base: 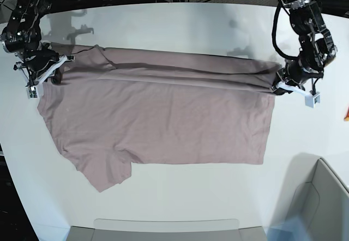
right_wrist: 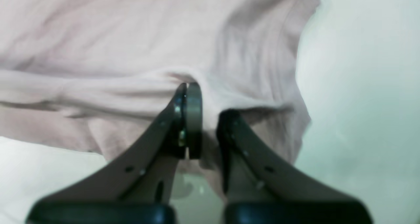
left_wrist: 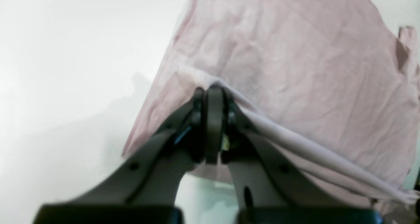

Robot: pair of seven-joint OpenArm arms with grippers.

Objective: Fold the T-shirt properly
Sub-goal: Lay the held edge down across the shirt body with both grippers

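Base view showed the T-shirt (base: 158, 121), soft, wrinkled dusty-pink cotton, spread flat across the white surface (base: 180, 28), its far edge pulled up into a long taut ridge between 2 claws. A pale bin (base: 322, 197) sat at the near corner. Left wrist view had the left claw (left_wrist: 213, 89) clamped on a stretched fold of the fabric. Right wrist view had the right claw (right_wrist: 193, 87) pinched shut on bunched cloth beside a sleeve.
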